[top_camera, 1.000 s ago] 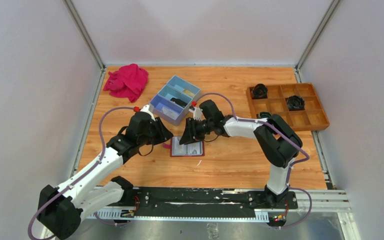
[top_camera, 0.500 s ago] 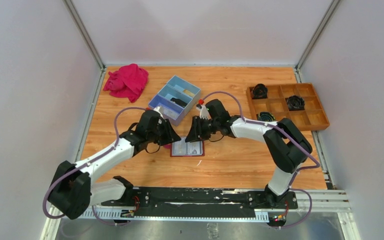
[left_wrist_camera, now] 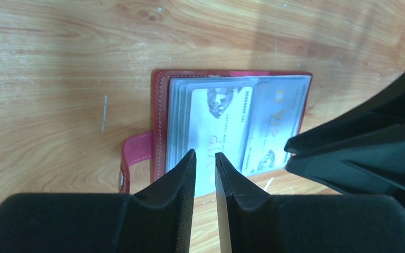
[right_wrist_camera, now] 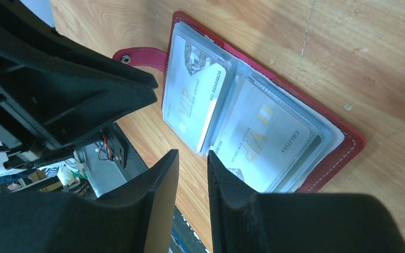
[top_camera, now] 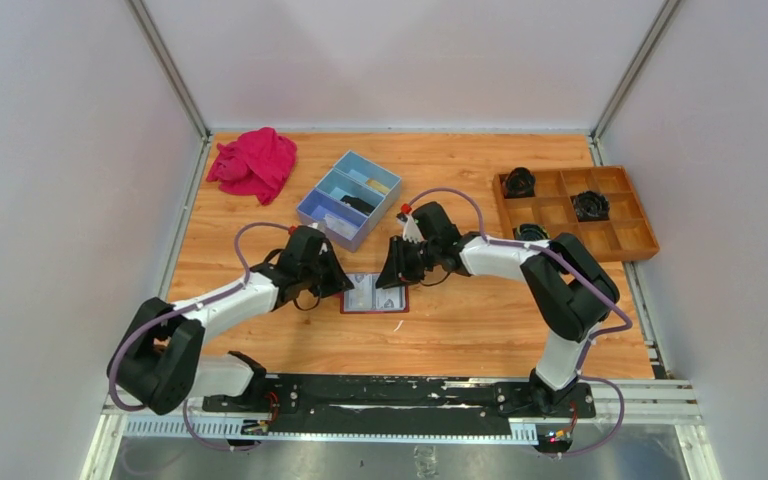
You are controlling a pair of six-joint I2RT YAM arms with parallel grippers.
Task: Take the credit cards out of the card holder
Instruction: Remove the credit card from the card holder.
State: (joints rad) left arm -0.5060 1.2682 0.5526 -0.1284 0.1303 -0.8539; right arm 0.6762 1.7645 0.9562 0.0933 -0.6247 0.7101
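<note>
Left gripper (left_wrist_camera: 204,155): the two black fingers stand a narrow slit apart, with nothing between them. It hangs over the left half of the card holder (left_wrist_camera: 161,105), a small dark red stitched folder lying open and flat on the wooden table (top_camera: 460,330). I cannot tell whether the tips touch it.

Right gripper (right_wrist_camera: 192,154): the jaws are likewise narrowly parted and hold nothing. It sits over the holder's right half, facing the left gripper across the holder.

Card holder: open face up, with grey see-through pockets showing. The credit cards (left_wrist_camera: 221,116) are inside the pockets, one whitish card marked "VIP" on each half. The left card is fully inside its sleeve. The second card (right_wrist_camera: 263,137) lies flat under plastic. A short pink-red tab strap (left_wrist_camera: 137,153) sticks out from the holder's left edge.

Beyond the holder, just behind it and a little left: a blue three-compartment plastic box (top_camera: 350,198), well clear of it.

Far right of the holder: a brown wooden divided tray (top_camera: 615,240) with dark round items in some cells.

Far left, behind the holder: a crumpled bright pink cloth (top_camera: 255,162).
</note>
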